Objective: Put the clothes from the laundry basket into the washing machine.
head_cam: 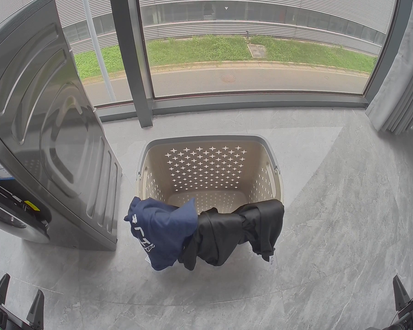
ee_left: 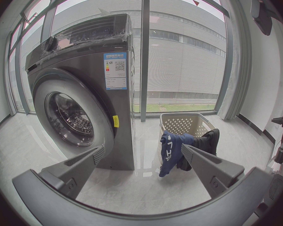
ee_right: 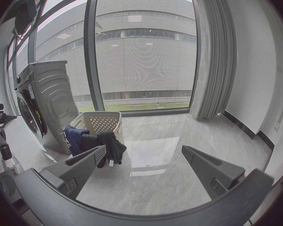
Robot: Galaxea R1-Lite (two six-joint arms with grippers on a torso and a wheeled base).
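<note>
Two garments, a blue shirt (head_cam: 163,232) and black top (head_cam: 234,234), drape the basket (head_cam: 211,138) rim at lower centre, none yet in the washing machine (head_cam: 46,129) at left. Left pincer (head_cam: 21,289) and right pincer (head_cam: 409,271) gape empty.

Daylight pours through floor-to-ceiling windows (head_cam: 261,46) onto a floor (head_cam: 353,207) of polished grey, marble-veined tile, leaving a paler patch of light (ee_right: 154,151) on the tiles near the glass. A dark metal mullion (head_cam: 131,51) divides the panes. A pale grey curtain (head_cam: 401,83) hangs gathered at the right end of the glazing, in heavy vertical folds. Beside it stands a plain white wall (ee_right: 258,72), trimmed along its foot with a dark skirting (ee_right: 242,126). Outside, a strip of grass (head_cam: 206,49) borders a paved road (head_cam: 243,79), with the horizontally ribbed grey façade of a neighbouring building (ee_right: 144,54) rising behind.
</note>
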